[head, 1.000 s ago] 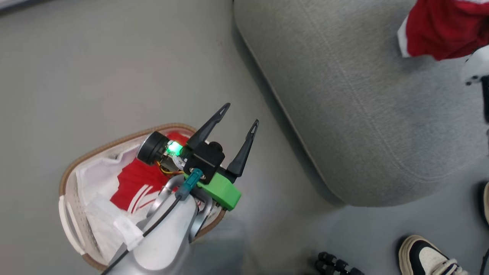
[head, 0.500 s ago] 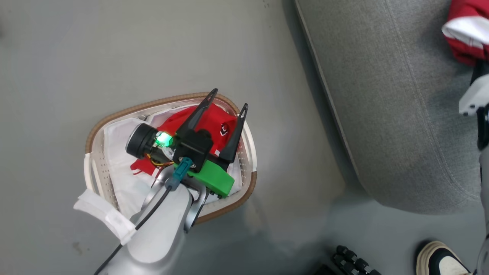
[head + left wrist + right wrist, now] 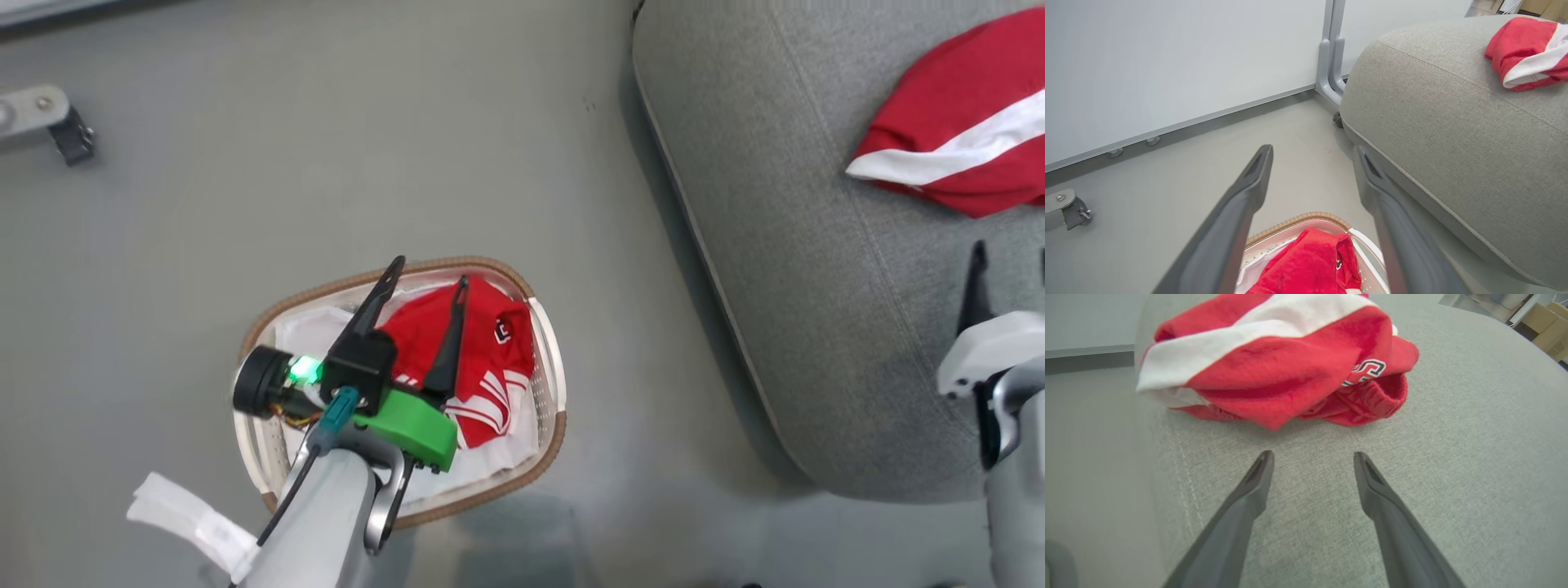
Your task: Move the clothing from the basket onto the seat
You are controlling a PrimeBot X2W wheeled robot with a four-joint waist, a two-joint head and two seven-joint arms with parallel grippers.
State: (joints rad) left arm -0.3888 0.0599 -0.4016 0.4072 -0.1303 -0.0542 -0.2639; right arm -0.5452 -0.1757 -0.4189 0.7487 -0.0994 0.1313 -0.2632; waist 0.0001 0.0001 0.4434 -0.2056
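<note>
Overhead, the left pincer (image 3: 432,269) hangs with its two dark fingers spread wide and nothing between them, above the far side of the basket (image 3: 326,283). Beneath those fingers lies a bright red garment (image 3: 490,359), crumpled inside the basket, with white stripes (image 3: 490,402) along its lower edge and a small dark badge (image 3: 501,331) facing up. A white liner (image 3: 310,327) shows around the garment, inside the tan woven rim. The basket stands on a plain grey floor (image 3: 326,163), just beside the rounded corner of the seat (image 3: 816,286) but not touching it. The right pincer (image 3: 1312,454) is over the seat cushion, its fingers likewise parted and gripping nothing, their tips a little short of a second red garment (image 3: 1290,367). That one rests bunched up on the grey fabric, with a broad white band (image 3: 1257,326) across its top and lettering partly showing at one fold. At the far left of the floor stands a grey metal caster (image 3: 41,122), well apart from the basket.
</note>
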